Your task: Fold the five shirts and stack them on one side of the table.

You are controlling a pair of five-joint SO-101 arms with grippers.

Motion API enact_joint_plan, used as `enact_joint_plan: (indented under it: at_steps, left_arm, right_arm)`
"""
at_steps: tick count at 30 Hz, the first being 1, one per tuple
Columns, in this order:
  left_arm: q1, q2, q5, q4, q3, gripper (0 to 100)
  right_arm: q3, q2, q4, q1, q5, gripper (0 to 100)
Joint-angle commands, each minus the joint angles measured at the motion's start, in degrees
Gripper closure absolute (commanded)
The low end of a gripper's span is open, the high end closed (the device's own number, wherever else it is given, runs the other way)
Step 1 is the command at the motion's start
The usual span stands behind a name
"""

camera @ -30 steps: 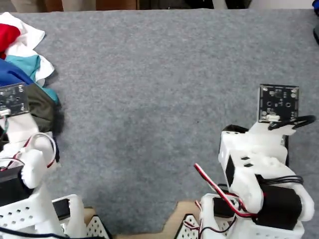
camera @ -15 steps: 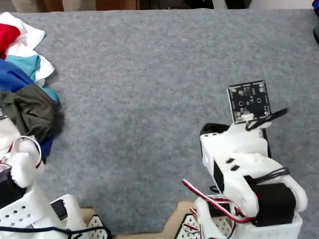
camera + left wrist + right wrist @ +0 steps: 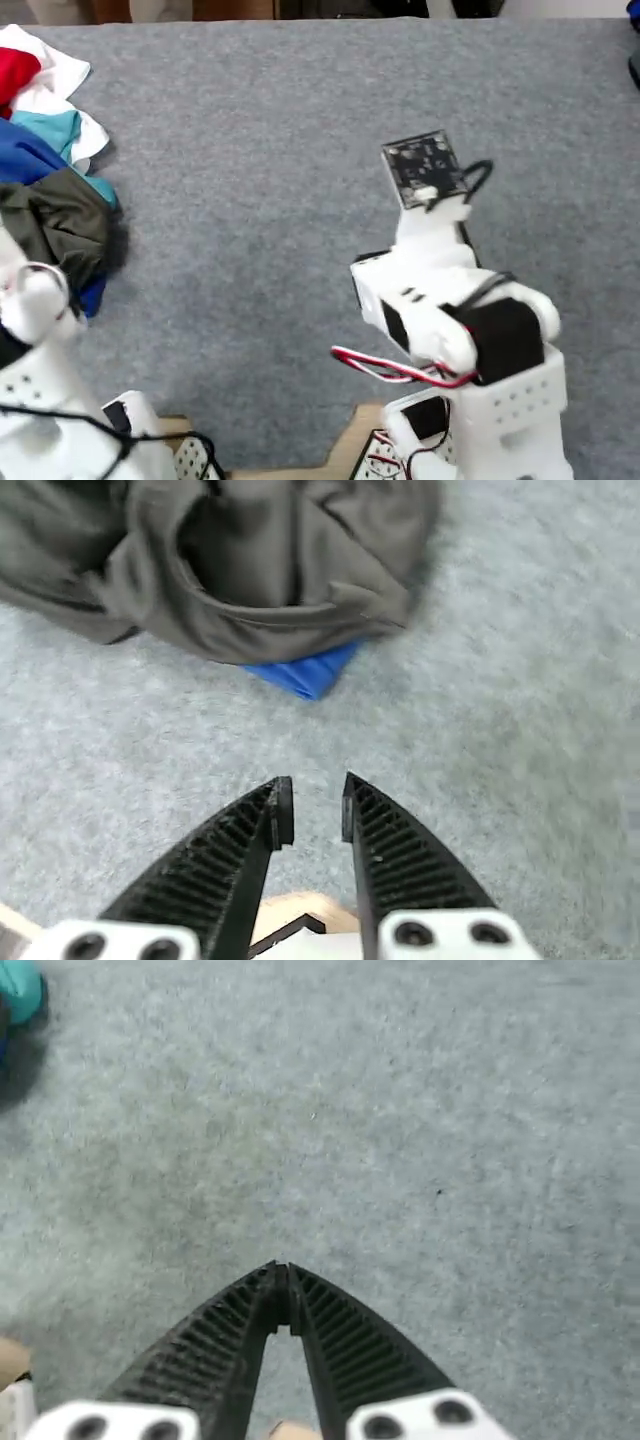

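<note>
Both over grey mat (image 3: 420, 1100): left gripper (image 3: 315, 806) slightly parted near olive shirt (image 3: 260, 560); right gripper (image 3: 283, 1296) pressed together

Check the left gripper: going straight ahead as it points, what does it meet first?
The left gripper likely meets the blue shirt corner first, poking from under the crumpled dark grey shirt; depth unclear.

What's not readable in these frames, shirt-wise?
High view: shirt pile runs off the left edge; red shirt cropped.
Left wrist view: blue shirt mostly buried under grey shirt, itself cropped by the frame edge.
Right wrist view: teal shirt just a corner at the frame edge.
</note>
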Motion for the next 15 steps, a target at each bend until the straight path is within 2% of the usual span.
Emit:
enact_joint_plan:
  at_steps: [1, 7, 11, 15]
  left_arm:
    - [-4.84, 6.81, -0.44, 0.18, -8.00, 89]
    - [-9.67, 18.95, -0.44, -0.09, -16.53, 89]
    - [-9.93, 26.95, -0.53, -2.64, -20.40, 89]
    - [-9.32, 35.47, -1.67, -3.87, -26.55, 89]
  right_arm:
    - [-3.12, 2.59, -0.53, -1.36, -0.53, 99.0]
    - [-3.74, 6.29, -0.44, -4.00, -0.44, 99.0]
    - [-5.23, 9.01, -0.62, -8.04, -0.70, 99.0]
    - [-6.29, 12.00, -0.70, -8.57, -0.70, 99.0]
